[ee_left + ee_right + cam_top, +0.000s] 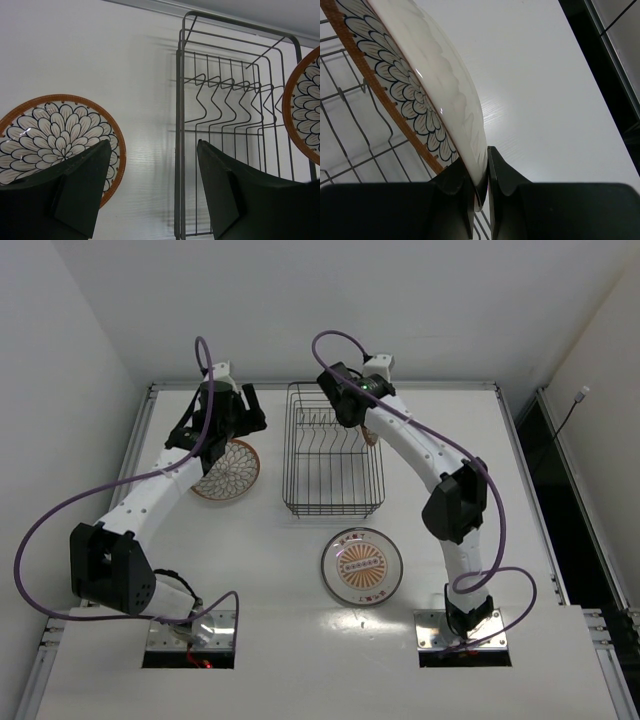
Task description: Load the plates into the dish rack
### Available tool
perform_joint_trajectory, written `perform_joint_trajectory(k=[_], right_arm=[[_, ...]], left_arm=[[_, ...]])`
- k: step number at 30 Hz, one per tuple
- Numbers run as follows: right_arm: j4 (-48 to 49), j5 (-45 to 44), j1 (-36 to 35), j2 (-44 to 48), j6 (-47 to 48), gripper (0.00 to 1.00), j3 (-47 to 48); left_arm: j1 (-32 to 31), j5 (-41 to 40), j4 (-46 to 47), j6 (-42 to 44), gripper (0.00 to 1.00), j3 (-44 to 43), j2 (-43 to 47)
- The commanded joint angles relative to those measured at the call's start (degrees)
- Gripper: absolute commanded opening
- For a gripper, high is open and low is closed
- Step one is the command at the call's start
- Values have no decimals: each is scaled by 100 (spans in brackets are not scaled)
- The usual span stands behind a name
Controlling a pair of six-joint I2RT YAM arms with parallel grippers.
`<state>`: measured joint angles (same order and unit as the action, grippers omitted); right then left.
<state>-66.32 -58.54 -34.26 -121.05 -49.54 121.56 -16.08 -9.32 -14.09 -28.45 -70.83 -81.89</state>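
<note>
The black wire dish rack [332, 452] stands at the table's far middle, its tines bare. My right gripper [358, 420] is shut on the rim of a petal-patterned plate [371, 437] and holds it on edge over the rack's far right part. In the right wrist view the fingers [470, 185] pinch the plate [435, 85] above the rack wires [355, 125]. My left gripper [252, 412] is open and empty, above the far edge of a second plate [228, 472] lying face up left of the rack. A third plate [362, 565] lies face up in front of the rack.
In the left wrist view the open gripper [155, 170] frames the rack's left wall [179, 150], with the lying plate [55, 130] on the left and the held plate [302, 105] at the right edge. White walls enclose the table on the left and at the far side.
</note>
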Motion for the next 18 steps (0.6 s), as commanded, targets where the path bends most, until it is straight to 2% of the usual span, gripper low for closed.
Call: perform_joint_trajectory(k=[1,18], right_arm=[[445,-615,60,110,-92,0,525],[58,-508,165,-673,-337,0,659]], left_arm=[[-10,-140,108,94,67,-107,270],[-10,-18,108,41,67,-54,217]])
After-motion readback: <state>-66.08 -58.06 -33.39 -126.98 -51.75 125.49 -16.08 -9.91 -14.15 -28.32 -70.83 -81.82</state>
